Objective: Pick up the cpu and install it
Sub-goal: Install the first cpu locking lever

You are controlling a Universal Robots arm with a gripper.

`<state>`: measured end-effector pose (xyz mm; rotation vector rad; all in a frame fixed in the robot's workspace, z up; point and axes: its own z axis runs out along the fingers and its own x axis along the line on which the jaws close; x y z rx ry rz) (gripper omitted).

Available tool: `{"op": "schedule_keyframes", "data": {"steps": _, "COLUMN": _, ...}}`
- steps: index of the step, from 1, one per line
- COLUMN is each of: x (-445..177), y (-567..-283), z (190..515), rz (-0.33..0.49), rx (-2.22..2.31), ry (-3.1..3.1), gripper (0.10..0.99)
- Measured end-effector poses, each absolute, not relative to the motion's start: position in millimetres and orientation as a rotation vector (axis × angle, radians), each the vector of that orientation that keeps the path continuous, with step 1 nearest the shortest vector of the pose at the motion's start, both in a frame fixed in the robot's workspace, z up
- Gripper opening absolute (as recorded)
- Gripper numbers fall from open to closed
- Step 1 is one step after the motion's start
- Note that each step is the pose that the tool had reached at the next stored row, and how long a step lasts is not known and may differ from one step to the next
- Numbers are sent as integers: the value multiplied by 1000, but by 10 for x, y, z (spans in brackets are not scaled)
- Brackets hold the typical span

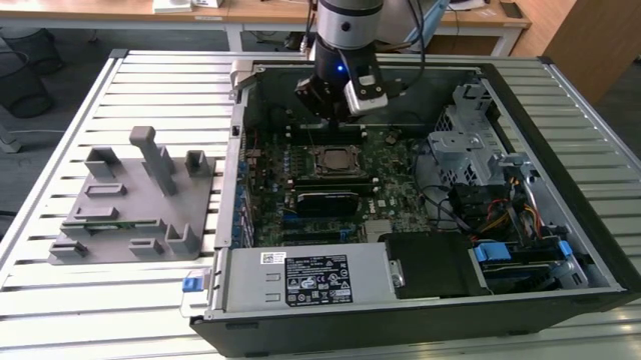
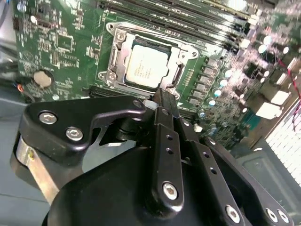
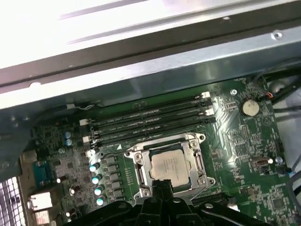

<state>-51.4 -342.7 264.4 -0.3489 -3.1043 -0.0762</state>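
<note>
On the slatted bench (image 1: 150, 82) lies the open computer case (image 1: 591, 247), its motherboard (image 1: 391, 172) facing up. A grey fixture (image 1: 130, 202) stands at the case's 9 o'clock. The claw (image 2: 163, 95) hangs over the board, tips pinched together on nothing, at 12 o'clock from the socket (image 1: 334, 147) in the exterior view. The cpu (image 2: 148, 68) lies square inside that socket. It looks seated; good work here means checking it sits flush and keeping any move vertical, so nothing nudges the chip.

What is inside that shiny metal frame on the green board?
The cpu lies flat inside the metal frame, its silver top facing up. Whatever is underneath it is covered by the chip.
</note>
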Motion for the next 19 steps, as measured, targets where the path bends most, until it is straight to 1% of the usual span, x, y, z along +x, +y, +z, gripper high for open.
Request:
{"op": "schedule_keyframes", "data": {"steps": 11, "x": -514, "y": -3428, "z": 2624, "rz": -74, "rx": -48, "ry": -3119, "gripper": 106}}
{"op": "schedule_keyframes", "data": {"steps": 19, "x": -761, "y": -3427, "z": 2618, "rz": -75, "rx": -29, "ry": -3124, "gripper": 106}}
